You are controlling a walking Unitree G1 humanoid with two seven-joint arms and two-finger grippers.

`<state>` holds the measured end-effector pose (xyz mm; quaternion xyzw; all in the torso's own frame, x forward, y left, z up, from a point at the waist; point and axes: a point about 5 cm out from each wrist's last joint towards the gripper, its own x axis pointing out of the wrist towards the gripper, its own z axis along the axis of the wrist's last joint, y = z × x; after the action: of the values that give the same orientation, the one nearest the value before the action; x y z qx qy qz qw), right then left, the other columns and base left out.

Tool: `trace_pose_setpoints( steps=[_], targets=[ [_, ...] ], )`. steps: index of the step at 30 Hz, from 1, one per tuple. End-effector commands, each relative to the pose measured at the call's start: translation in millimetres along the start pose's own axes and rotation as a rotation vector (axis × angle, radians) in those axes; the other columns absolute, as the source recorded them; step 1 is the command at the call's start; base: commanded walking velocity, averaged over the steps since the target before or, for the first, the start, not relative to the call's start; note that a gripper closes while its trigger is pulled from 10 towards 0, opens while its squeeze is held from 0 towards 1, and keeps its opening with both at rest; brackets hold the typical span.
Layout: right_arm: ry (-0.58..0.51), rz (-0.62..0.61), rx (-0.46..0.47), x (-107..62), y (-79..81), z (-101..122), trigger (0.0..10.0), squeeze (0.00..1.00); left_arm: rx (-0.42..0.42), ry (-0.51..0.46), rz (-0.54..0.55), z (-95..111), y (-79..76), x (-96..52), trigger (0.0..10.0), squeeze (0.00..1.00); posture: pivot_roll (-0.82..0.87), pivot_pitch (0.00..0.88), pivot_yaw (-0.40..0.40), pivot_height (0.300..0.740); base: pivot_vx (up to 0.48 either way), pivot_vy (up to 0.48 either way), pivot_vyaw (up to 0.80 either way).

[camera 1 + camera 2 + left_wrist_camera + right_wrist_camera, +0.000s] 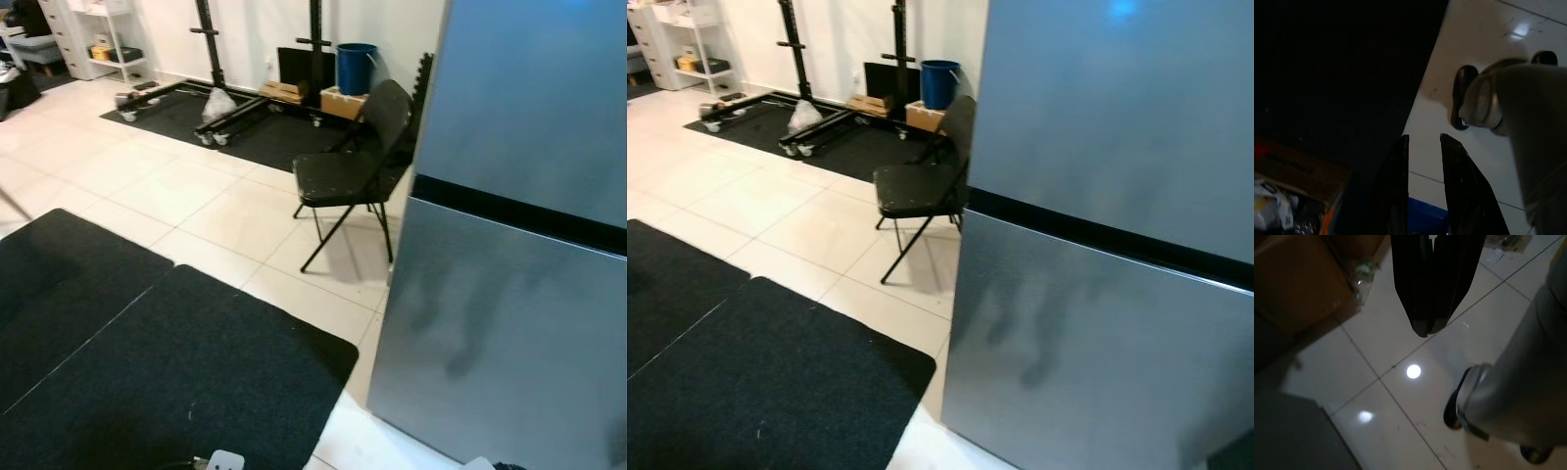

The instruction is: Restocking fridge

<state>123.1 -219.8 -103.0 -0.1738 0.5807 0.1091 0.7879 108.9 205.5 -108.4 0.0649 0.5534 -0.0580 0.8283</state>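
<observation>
A tall grey fridge (509, 294) stands at the right with both doors closed; a black band divides the upper door from the lower. My left gripper (1423, 139) hangs at my side, pointing at the floor, its two black fingers a little apart and holding nothing. A cardboard box (1298, 166) with packaged goods lies beside it. My right gripper (1426, 330) hangs over white tiles with its fingers pressed together and nothing in them. Close to it is another brown box (1298, 279) with clear bottles (1361, 279) at its edge.
A black folding chair (348, 176) stands right beside the fridge's left side. Black floor mats (147, 362) cover the near left floor. At the far wall are a black wheeled rack (211, 59), a blue bucket (356, 67) and white shelves (103, 39). My own leg (1518, 391) is in the wrist views.
</observation>
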Motion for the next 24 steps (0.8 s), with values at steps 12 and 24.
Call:
trace_pose_setpoints(
  steps=[12, 24],
  targets=[
    [-0.006, 0.016, 0.039, 0.2, 0.4, 3.1, 10.0, 0.00, -0.006, -0.002, -0.027, 5.9, -21.2, 4.2, 10.0, 0.00, 0.00, 0.000, -0.030, 0.740, 0.000, 0.000, 0.77],
    [-0.004, 0.034, 0.039, 0.1, 1.1, 2.5, 10.0, 0.00, -0.009, -0.010, -0.035, 12.4, -28.0, 5.9, 10.0, 0.00, 0.00, 0.000, -0.034, 0.740, 0.000, 0.000, 0.77]
  ],
)
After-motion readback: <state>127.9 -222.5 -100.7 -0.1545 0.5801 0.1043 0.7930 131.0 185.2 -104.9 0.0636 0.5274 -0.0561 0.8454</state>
